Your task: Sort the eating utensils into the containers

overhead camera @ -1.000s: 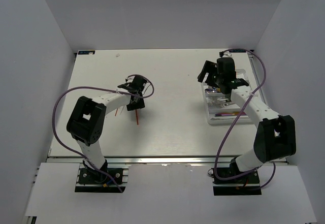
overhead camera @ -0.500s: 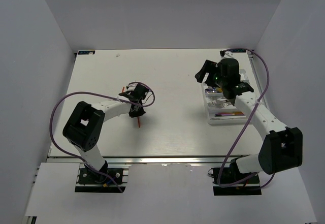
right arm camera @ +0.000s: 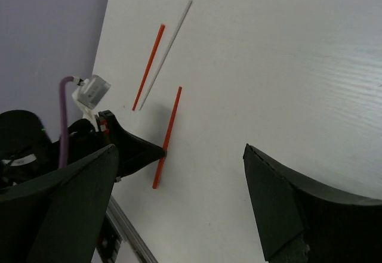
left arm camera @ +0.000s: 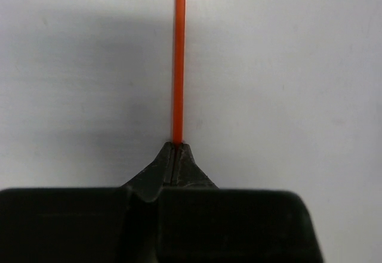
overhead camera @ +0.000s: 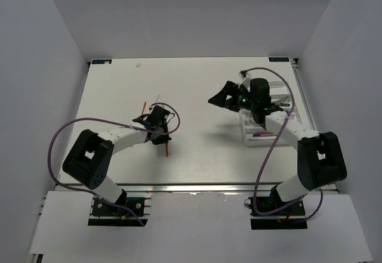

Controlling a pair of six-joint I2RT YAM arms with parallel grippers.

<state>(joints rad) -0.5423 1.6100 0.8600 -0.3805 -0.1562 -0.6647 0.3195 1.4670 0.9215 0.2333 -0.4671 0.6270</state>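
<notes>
Pale grey walls close in a white counter (overhead camera: 197, 84), where the sorting is partway through: the step in hand is picking up one chopstick.

The left pincer (left arm camera: 173, 151) is clenched on a red-orange chopstick (left arm camera: 178, 60). In the left wrist view the stick runs straight out ahead of the tips. From above, a short tail of it pokes out on the pincer's near side. Whether it is already off the counter, I cannot tell.

Just beyond this pincer, to its far left, a second red-orange chopstick (right arm camera: 148, 66) and a white chopstick (right arm camera: 167, 45) lie loose, close together and almost parallel.

The right pincer (overhead camera: 225, 96) is released, jaws wide and holding nothing, and hangs over bare counter facing the left arm. The cutlery tray (overhead camera: 265, 144) sits just behind it, on its right, with a few utensils already in it. From the left pincer the tray is well apart, off to the right.

Next, I judge, the held stick must be lifted level and carried across to the tray, or passed to the waiting right pincer. Either way it must be turned to lie along a compartment. A thin stick pinched off-centre may swivel between the tips.
</notes>
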